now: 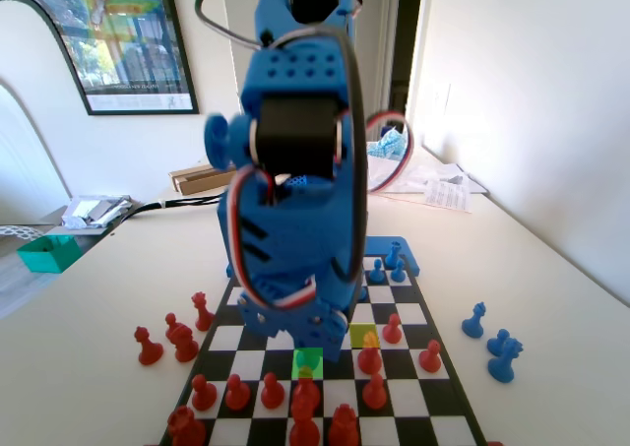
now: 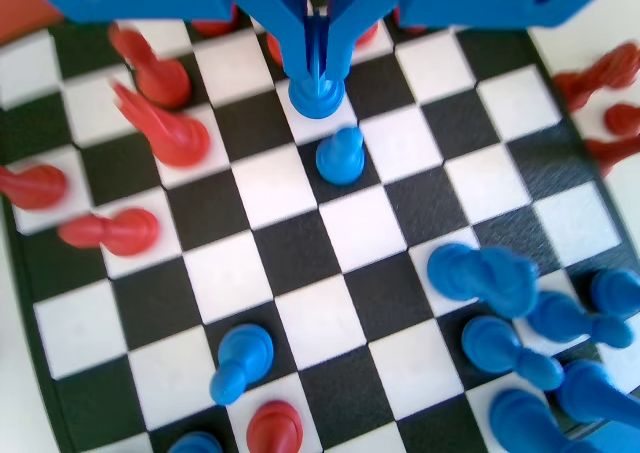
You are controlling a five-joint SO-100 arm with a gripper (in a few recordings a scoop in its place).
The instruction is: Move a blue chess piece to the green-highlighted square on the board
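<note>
In the wrist view my gripper [image 2: 317, 71] hangs from the top edge, its jaws shut on the head of a blue chess piece [image 2: 318, 98], a small pawn whose base sits over a white square of the board [image 2: 330, 318]. Whether the base touches the board I cannot tell. A second blue pawn [image 2: 342, 157] stands one square nearer the camera. In the fixed view the blue arm [image 1: 295, 200] leans low over the board [image 1: 418, 313], and the green-highlighted square [image 1: 309, 359] lies just below its lower end. A lime-tinted square [image 1: 364, 335] lies two columns to the right of it and one row farther back.
Red pieces [image 1: 305, 399] crowd the near rows in the fixed view, and more red ones [image 1: 162, 340] stand off the board at the left. Captured blue pieces [image 1: 500, 352] stand on the table at the right. Tall blue pieces [image 2: 530, 303] cluster at the wrist view's lower right.
</note>
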